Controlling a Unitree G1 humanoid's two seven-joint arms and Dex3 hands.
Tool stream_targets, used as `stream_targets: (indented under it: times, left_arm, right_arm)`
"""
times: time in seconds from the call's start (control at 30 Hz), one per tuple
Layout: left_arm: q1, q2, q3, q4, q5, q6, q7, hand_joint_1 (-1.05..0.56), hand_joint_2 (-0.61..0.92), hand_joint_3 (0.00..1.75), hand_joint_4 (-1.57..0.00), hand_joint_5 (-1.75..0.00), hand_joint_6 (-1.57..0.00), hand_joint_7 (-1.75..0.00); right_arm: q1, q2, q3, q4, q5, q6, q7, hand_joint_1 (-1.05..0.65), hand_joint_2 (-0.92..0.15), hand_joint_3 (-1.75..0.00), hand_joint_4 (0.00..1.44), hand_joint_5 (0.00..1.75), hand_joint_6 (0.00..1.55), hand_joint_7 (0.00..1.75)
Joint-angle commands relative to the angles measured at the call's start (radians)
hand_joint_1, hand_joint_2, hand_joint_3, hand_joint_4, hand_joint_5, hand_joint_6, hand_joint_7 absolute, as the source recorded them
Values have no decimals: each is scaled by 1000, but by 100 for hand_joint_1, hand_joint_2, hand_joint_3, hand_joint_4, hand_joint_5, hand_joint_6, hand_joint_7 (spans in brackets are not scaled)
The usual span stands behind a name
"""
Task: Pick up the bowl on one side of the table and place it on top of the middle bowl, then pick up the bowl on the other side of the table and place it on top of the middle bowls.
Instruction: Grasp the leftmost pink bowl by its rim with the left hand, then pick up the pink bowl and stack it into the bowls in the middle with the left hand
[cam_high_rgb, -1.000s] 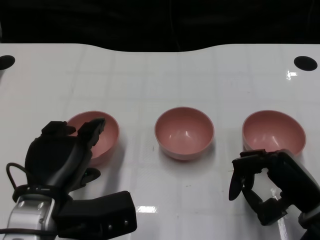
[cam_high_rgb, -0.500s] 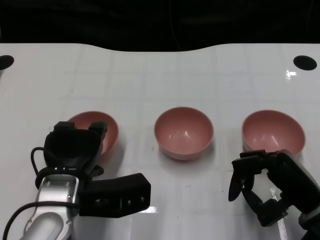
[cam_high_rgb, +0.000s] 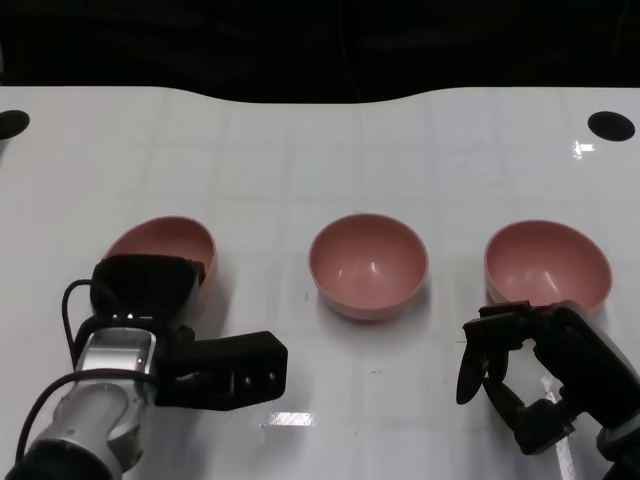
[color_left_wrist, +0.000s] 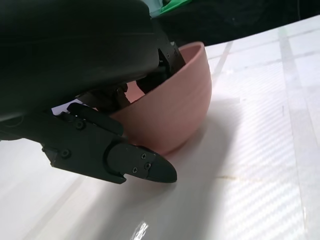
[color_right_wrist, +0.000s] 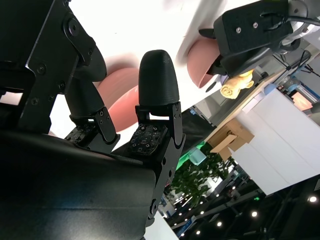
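Head view shows the left bowl (cam_high_rgb: 160, 245) tilted on the white table (cam_high_rgb: 300, 160), its far rim raised, with the left hand (cam_high_rgb: 150, 290) wrapped over its near edge. The left wrist view shows the grip still closing: the fingers (color_left_wrist: 165, 60) reach inside the bowl while another finger (color_left_wrist: 140, 167) lies outside under its wall, so the rim is between them but not yet gripped and the bowl leans with one side off the table. The middle bowl (cam_high_rgb: 368, 264) sits upright and bare, well apart from the left one. The right bowl (cam_high_rgb: 547, 264) stands upright too, untouched. Just in front of it the right hand (cam_high_rgb: 530, 375) hovers with its fingers (cam_high_rgb: 470, 375) curved but apart, holding nothing; the right wrist view shows the same gap between its fingertips.

By my reading the task is at its very start: the first bowl is about to be grasped, and nothing is stacked. Left to do are carrying this bowl onto the middle one, then fetching the right bowl and setting it on top of both.
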Motion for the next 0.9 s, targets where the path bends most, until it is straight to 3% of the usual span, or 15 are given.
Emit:
stream_targets:
  times: [0.03, 0.07, 0.1, 0.13, 0.17, 0.2, 0.27, 0.4, 0.47, 0.53, 0.57, 0.67, 0.73, 0.8, 0.9]
  left_arm:
    - [8, 26, -5, 64, -34, -73, 101, -33, 92, 10, -80, -147, -113, -7]
    - [7, 30, -6, 67, -37, -92, 140, -32, 92, 16, -82, -163, -119, -10]
    - [7, 34, -4, 68, -41, -111, 176, -31, 92, 23, -83, -169, -116, -24]
    - [6, 40, -1, 64, -48, -131, 204, -28, 92, 27, -86, -172, -94, -84]
    - [6, 46, 2, 52, -56, -147, 221, -27, 92, 28, -86, -173, -84, -104]
    - [6, 54, 3, 33, -60, -155, 225, -27, 92, 26, -86, -174, -80, -107]
    - [6, 67, 3, 0, -63, -158, 216, -30, 92, 23, -85, -175, -82, -88]
    - [-1, 98, 4, -94, -62, -146, 151, -30, 92, 16, -82, -175, -89, -74]
    - [-4, 109, 10, -130, -70, -159, 136, -31, 91, 8, -83, -175, -97, -54]
    - [-9, 118, 14, -156, -80, -171, 117, -27, 92, 7, -85, -175, -98, -68]
    - [-13, 122, 14, -166, -84, -176, 106, -27, 89, 20, -85, -175, -89, -101]
    - [-22, 133, 13, -191, -96, -202, 85, -26, 85, 32, -86, -175, -79, -139]
    - [-28, 133, 17, -210, -110, -224, 75, -26, 82, 35, -86, -175, -76, -147]
    - [-35, 129, 23, -228, -131, -246, 53, -27, 82, 40, -85, -175, -75, -144]
    - [-45, 120, 25, -241, -155, -275, 34, -27, 76, 54, -84, -175, -67, -164]
  right_arm:
    - [-4, -4, -6, 4, 10, -2, -2, 37, -3, -165, 100, 167, 103, 117]
    - [-3, -5, -6, 3, 10, -1, -2, 37, -3, -164, 100, 166, 103, 117]
    - [-2, -5, -6, 1, 11, 1, -1, 37, -3, -164, 100, 166, 103, 117]
    - [-2, -4, -6, 2, 11, 0, -1, 37, -3, -164, 100, 166, 103, 117]
    - [-1, -4, -6, 1, 10, 0, -2, 37, -3, -164, 100, 166, 103, 117]
    - [-1, -4, -6, 1, 8, 0, -4, 36, -3, -165, 100, 165, 103, 117]
    - [-1, -4, -6, 0, 7, 1, -4, 36, -2, -165, 100, 166, 104, 117]
    - [-3, -3, -6, 6, 8, -5, -6, 37, -2, -166, 101, 164, 104, 116]
    - [-4, -3, -6, 9, 6, -7, -7, 37, -2, -166, 101, 164, 105, 116]
    - [-5, -3, -5, 11, 5, -6, -7, 37, -2, -166, 101, 164, 105, 116]
    - [-6, -3, -5, 13, 4, -6, -7, 37, -2, -165, 101, 164, 104, 116]
    - [-6, -3, -5, 13, 4, -3, -7, 37, -3, -165, 101, 164, 104, 116]
    - [-7, -4, -4, 13, 5, -3, -4, 37, -3, -165, 101, 165, 104, 116]
    - [-8, -5, -4, 13, 6, -4, -2, 37, -2, -165, 100, 165, 104, 116]
    - [-7, -5, -4, 14, 2, -5, -5, 36, -3, -164, 100, 164, 104, 116]
